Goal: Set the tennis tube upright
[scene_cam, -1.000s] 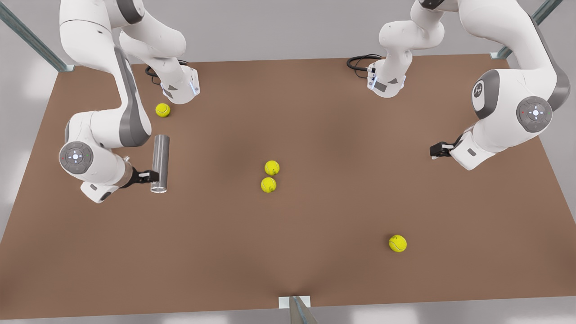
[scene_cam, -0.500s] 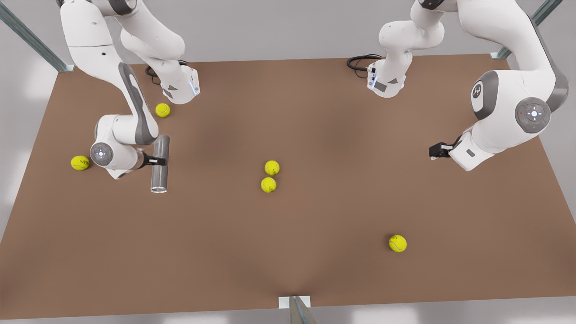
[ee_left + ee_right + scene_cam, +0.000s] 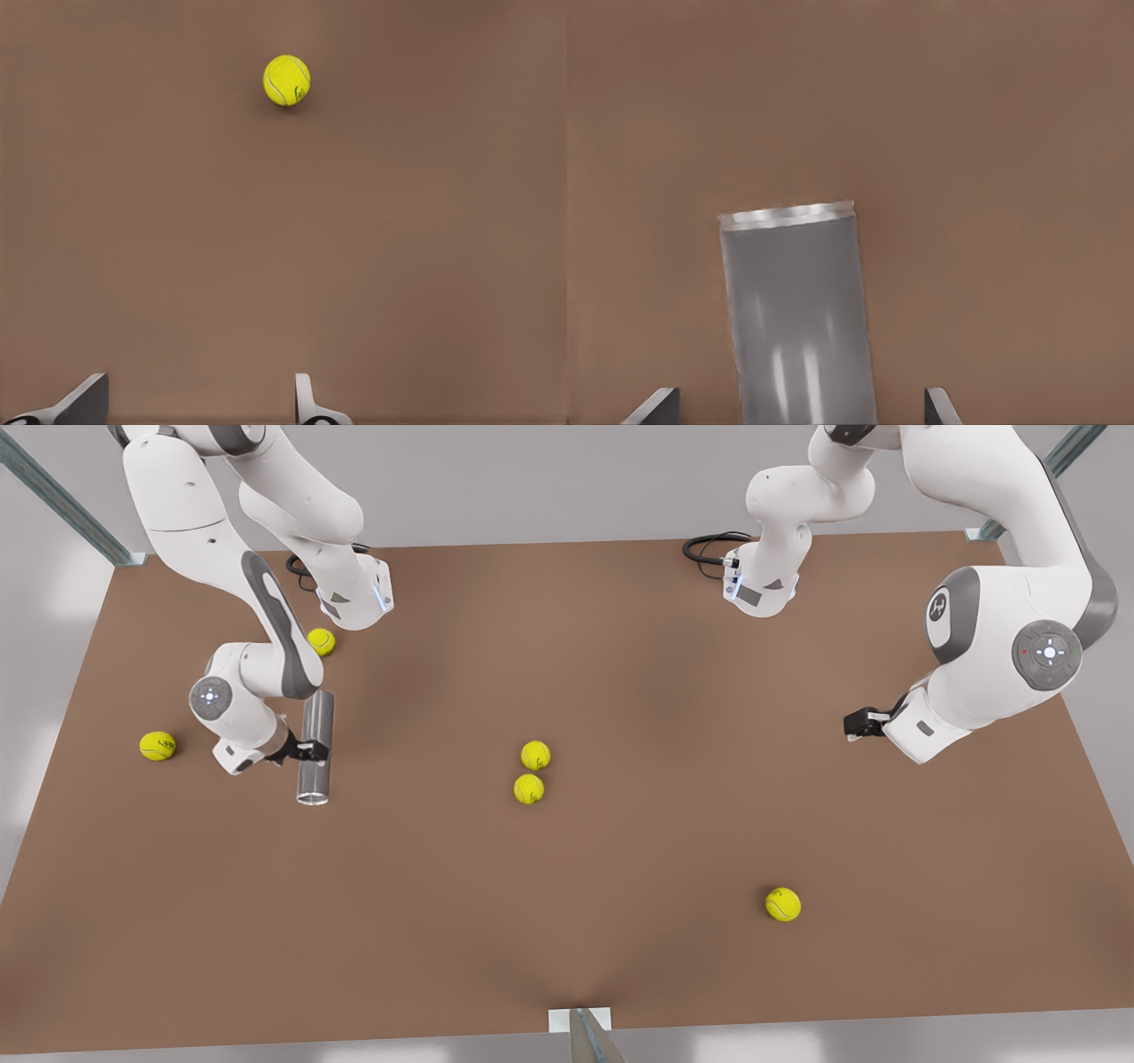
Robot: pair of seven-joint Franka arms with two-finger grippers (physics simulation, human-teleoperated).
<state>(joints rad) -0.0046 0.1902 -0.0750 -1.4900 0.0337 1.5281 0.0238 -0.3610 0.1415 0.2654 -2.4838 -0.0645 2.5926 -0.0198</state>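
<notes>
Fingers (image 3: 660,403) of the right gripper (image 3: 308,752) stand wide apart, one on each side of the tennis tube (image 3: 314,781), with bare table showing between each finger and the tube's wall in the right wrist view. The grip is therefore not closed yet. Over the last second this wrist has swung in and dropped from a spot nearer the tube's shiny-rimmed end to about the middle of its length, and the arm has folded back toward its base. That uncovers a tennis ball (image 3: 158,746) near the table's edge on the front view's left.

The tube itself has not shifted. It lies flat on the brown table (image 3: 620,957) on the front view's left, its long axis running away from the camera and its rimmed end nearest the viewer. Another ball (image 3: 321,641) sits beyond its far end, partly behind the arm.

This looks like the end of the approach: the right gripper is lined up to close across the tube, and lifting and tipping it upright remain undone.

The left gripper (image 3: 856,723) waits over bare table on the front view's right, well apart from the tube, its fingers spread with nothing between them. It has hardly moved.
</notes>
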